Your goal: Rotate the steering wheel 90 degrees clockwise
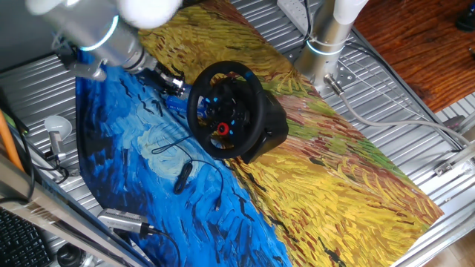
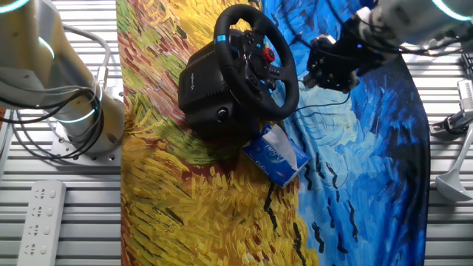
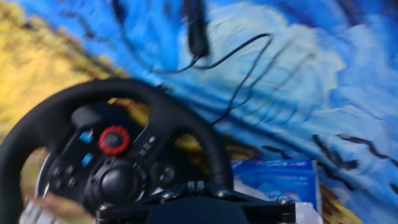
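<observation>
Here I had the hand (image 2: 319, 68) near the steering wheel (image 1: 225, 110) on the painted worktop (image 1: 356, 185), grip state I could not tell, and judged it should clamp the rim squarely before turning clockwise.

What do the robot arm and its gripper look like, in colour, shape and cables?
The arm is a thick, rounded tube, silver-grey and white, with a thin glowing light-blue ring at a joint. The gripper is black and blocky, with thin black cables running along it. No printed markings can be made out.

White arm (image 1: 111, 33) — glowing blue ring.
</observation>
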